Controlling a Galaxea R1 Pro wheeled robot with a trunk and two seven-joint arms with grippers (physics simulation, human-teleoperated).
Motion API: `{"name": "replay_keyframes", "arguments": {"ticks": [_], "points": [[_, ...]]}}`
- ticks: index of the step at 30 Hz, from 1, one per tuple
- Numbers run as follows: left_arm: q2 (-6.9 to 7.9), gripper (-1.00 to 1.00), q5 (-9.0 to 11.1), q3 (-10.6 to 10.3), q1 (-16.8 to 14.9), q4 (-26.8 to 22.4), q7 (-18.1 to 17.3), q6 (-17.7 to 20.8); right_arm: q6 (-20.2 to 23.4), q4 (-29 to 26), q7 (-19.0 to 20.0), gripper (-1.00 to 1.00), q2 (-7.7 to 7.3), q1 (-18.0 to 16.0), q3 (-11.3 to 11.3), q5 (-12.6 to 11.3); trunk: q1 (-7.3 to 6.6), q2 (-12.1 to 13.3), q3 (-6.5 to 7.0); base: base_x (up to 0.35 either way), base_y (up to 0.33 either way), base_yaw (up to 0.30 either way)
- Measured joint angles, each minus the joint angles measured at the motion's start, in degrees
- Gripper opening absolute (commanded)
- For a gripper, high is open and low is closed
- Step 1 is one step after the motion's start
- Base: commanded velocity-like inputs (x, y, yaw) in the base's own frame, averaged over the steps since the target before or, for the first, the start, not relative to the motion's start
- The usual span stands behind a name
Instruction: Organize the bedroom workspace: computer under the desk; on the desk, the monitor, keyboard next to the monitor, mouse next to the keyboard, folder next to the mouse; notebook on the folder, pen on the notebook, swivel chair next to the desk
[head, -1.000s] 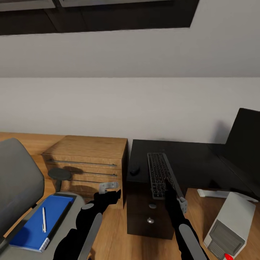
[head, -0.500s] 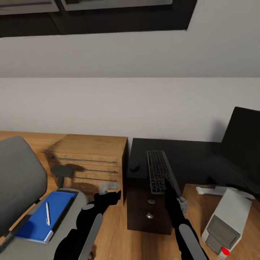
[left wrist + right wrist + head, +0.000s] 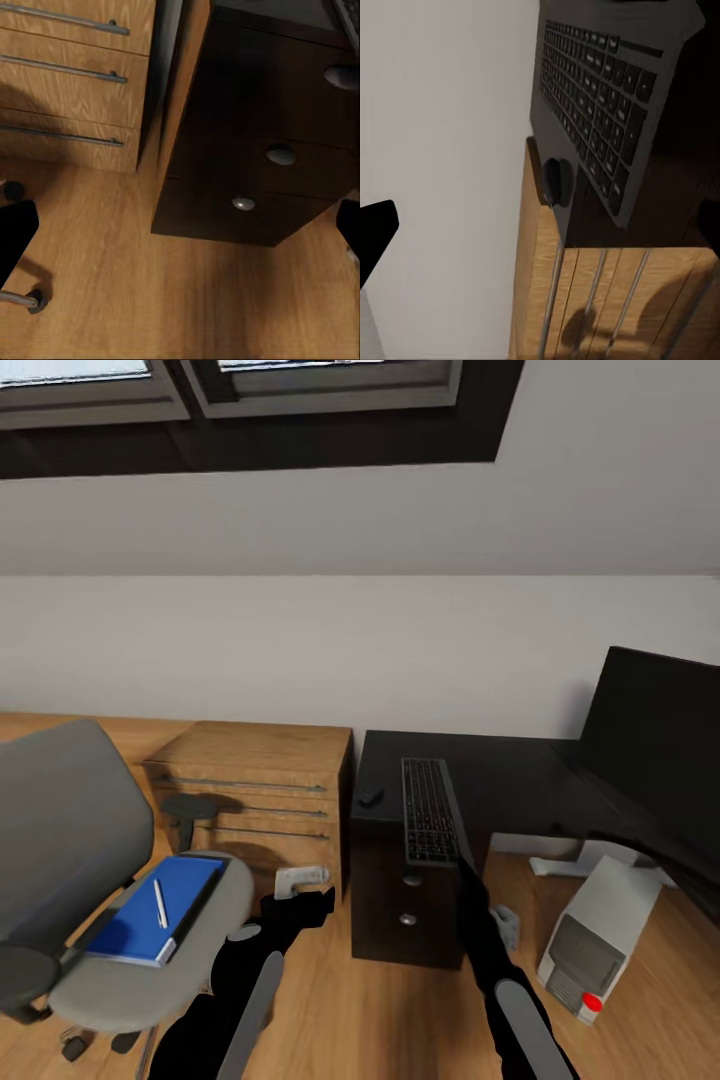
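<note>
Keyboard (image 3: 429,810) flat on the black desk (image 3: 520,785), long axis running from 6 toward 12 o'clock, near end at the front edge above the dark drawer unit (image 3: 405,905) with round knobs; seen from the right wrist too (image 3: 607,112), lying on the dark top. Mouse (image 3: 371,796) just beside it at 9 o'clock, close to the desk's left edge, apart from the keys (small and dark, also visible at the right wrist (image 3: 553,181)). Monitor (image 3: 650,745) at 3 o'clock on the desk, black screen, partly cut by the frame. Computer (image 3: 598,940), pale tower with a red button, on the wooden floor (image 3: 380,1020) at about 4 o'clock, beneath the desk's right span. Wooden dresser (image 3: 255,795) with long bar handles just beside the desk at 9 o'clock. Swivel chair (image 3: 70,840) at 8 o'clock, well apart from the desk, carrying the blue folder (image 3: 160,905) on its seat with a white pen (image 3: 159,903) on top; notebook not distinguishable from the folder. Left gripper (image 3: 300,885) low over the floor near the dresser corner, fingers spread wide at the left wrist view's edges. Right gripper (image 3: 500,925) below the keyboard's near end, jaws likewise spread, nothing between them.
</note>
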Motion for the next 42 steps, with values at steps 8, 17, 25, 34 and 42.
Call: {"name": "replay_keyframes", "arguments": {"ticks": [8,17,25,34,42], "points": [[0.02,1.0,-0.03,0.0,0.0,0.0,0.0,0.0,-0.02,-0.04,0.0,1.0,-0.06,0.0,-0.03,0.0,0.0,0.0,0.0,-0.328,-0.147,0.0],[0.12,1.0,-0.12,0.0,0.0,0.0,0.0,-0.05,-0.18,-4.93,0.23,1.0,-1.74,0.67,0.09,0.21,-0.03,0.0,0.0,-0.142,-0.281,0.0],[0.12,1.0,0.02,0.0,0.0,0.0,0.0,0.0,-0.15,-6.99,0.21,1.0,-2.92,1.38,0.09,0.24,-0.04,0.0,0.0,-0.009,-0.129,0.0],[0.09,1.0,0.03,0.0,0.0,0.0,0.0,0.01,-0.92,-7.27,0.22,1.0,-2.9,1.43,0.1,0.21,0.0,0.0,0.0,-0.207,-0.014,0.0],[0.1,1.0,-0.26,0.0,0.0,0.0,0.03,-0.03,-1.7,-7.5,0.08,1.0,-3.08,1.43,-0.02,0.26,0.0,0.0,0.0,-0.306,-0.159,0.0]]}}
